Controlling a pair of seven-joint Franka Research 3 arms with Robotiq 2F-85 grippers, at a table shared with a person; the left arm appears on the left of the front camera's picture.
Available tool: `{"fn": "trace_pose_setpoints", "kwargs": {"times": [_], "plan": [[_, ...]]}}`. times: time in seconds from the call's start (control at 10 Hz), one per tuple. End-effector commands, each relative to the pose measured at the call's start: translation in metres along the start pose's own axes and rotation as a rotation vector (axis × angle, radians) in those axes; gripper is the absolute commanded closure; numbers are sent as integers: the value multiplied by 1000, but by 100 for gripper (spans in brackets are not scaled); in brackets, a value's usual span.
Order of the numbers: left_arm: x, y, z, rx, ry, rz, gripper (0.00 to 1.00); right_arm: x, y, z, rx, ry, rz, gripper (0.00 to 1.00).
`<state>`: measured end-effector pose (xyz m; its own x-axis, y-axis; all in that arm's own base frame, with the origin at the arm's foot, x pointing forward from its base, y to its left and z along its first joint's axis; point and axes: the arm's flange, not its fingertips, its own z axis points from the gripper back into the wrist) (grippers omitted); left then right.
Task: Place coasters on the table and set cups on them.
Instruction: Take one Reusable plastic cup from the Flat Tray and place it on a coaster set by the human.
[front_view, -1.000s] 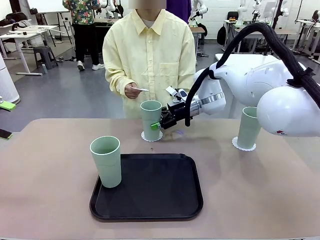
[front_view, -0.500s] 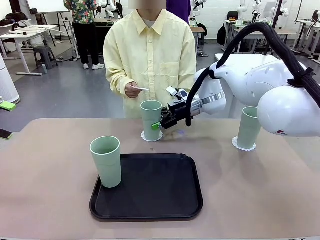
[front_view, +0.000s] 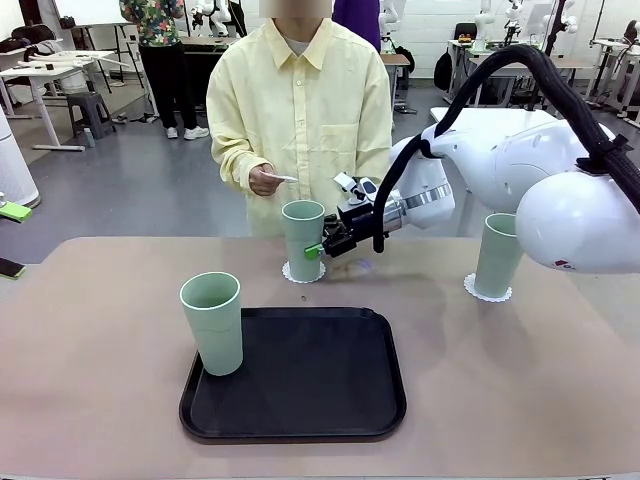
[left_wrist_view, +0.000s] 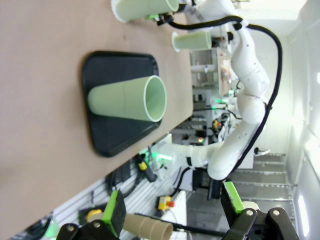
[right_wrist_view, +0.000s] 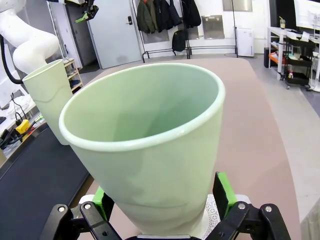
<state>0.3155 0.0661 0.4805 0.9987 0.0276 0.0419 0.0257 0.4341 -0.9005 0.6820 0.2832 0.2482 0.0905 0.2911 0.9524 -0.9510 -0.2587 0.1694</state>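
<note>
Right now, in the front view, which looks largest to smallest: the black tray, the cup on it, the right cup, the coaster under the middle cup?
1. black tray
2. cup on the tray, though it stands nearer the camera
3. right cup, possibly the same true size
4. coaster under the middle cup

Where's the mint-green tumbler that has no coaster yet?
Front view, robot's left of centre: the tall mint-green plastic tumbler stands upright on the black rectangular tray, at its left edge.
</note>
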Motion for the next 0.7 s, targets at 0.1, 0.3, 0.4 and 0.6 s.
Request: {"fn": "trace_pose_setpoints", "kwargs": {"times": [0.1, 0.3, 0.4, 0.6], "plan": [[0, 0, 0, -20, -5, -17, 0, 4, -4, 5, -3, 35, -22, 0], [0, 0, 0, -20, -5, -17, 0, 4, -2, 11, -14, 41, -25, 0], [0, 0, 0, -20, -5, -17, 0, 3, 0, 13, -18, 42, -24, 0], [0, 0, 0, -20, -5, -17, 0, 3, 2, 17, -28, 48, -28, 0]]}}
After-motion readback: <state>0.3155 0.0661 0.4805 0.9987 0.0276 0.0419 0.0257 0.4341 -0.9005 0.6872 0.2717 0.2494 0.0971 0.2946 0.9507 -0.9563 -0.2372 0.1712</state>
